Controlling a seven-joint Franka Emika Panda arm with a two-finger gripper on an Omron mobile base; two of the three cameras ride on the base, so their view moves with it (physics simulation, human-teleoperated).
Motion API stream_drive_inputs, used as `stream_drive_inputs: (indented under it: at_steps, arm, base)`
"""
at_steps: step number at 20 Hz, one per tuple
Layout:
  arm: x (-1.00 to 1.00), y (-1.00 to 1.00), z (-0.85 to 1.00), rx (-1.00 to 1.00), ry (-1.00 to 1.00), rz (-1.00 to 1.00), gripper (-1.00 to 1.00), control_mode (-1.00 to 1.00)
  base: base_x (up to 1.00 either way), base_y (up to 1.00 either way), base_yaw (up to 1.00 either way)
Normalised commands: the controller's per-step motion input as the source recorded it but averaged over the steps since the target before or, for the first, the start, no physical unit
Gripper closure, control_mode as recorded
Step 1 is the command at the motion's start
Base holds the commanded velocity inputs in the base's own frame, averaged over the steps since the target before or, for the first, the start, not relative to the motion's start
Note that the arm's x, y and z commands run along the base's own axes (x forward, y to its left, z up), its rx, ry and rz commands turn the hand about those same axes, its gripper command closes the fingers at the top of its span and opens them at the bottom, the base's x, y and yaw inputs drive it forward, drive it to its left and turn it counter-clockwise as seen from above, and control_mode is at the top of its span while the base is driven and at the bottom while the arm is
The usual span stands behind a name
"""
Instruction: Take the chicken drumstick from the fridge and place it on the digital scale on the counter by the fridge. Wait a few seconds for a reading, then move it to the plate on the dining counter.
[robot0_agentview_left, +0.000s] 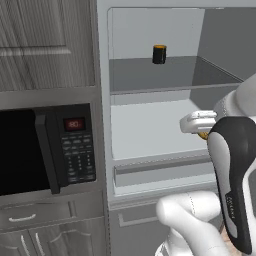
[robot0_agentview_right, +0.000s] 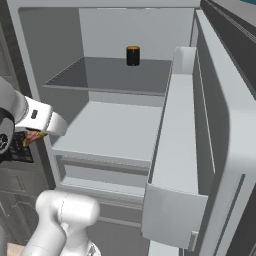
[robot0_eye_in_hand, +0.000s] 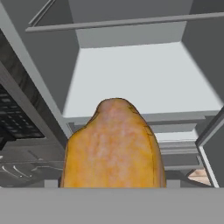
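The tool (robot0_agentview_left: 202, 131) is seen in front of the open fridge (robot0_agentview_left: 150, 130), level with its lower shelf (robot0_agentview_left: 150, 125), and it is closed on the drumstick (robot0_eye_in_hand: 113, 146). In the hand view the drumstick is held right at the tool, its glossy golden-orange body rising from the bottom edge and covering the fingertips, so the width of the jaws themselves cannot be made out. In the left base view only a small orange edge of the drumstick is seen just under the white hand, beside the black forearm cover; in the right base view a sliver of it is seen under the white wrist at the fridge's left edge. Beyond the tool the pale lower shelf is seen, and above it the grey upper shelf (robot0_agentview_right: 115, 75), on which a black jar (robot0_agentview_right: 133, 55) with an orange band stands upright, well apart from the tool. To the tool's left a black microwave (robot0_agentview_left: 50, 150) with a red display is seen, and to its right the open fridge door (robot0_agentview_right: 200, 150) with its bin.
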Motion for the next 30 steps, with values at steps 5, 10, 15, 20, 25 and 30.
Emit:
stream_drive_inputs:
  at_steps: [5, 10, 15, 20, 25, 30]
  arm:
    - [0.00, 0.00, 0.00, 0.00, 0.00, 0.00, 1.00, -1.00]
    - [0.00, 0.00, 0.00, 0.00, 0.00, 0.00, 1.00, -1.00]
    - [0.00, 0.00, 0.00, 0.00, 0.00, 0.00, 1.00, 1.00]
    - [0.00, 0.00, 0.00, 0.00, 0.00, 0.00, 1.00, 1.00]
    - [0.00, 0.00, 0.00, 0.00, 0.00, 0.00, 1.00, 1.00]
    - [0.00, 0.00, 0.00, 0.00, 0.00, 0.00, 1.00, 1.00]
  base:
    - [0.00, 0.00, 0.00]
    - [0.00, 0.00, 0.00]
    - [-0.72, 0.44, 0.11]
    - [-0.74, 0.61, 0.27]
    - [-0.25, 0.48, 0.43]
    - [0.02, 0.29, 0.52]
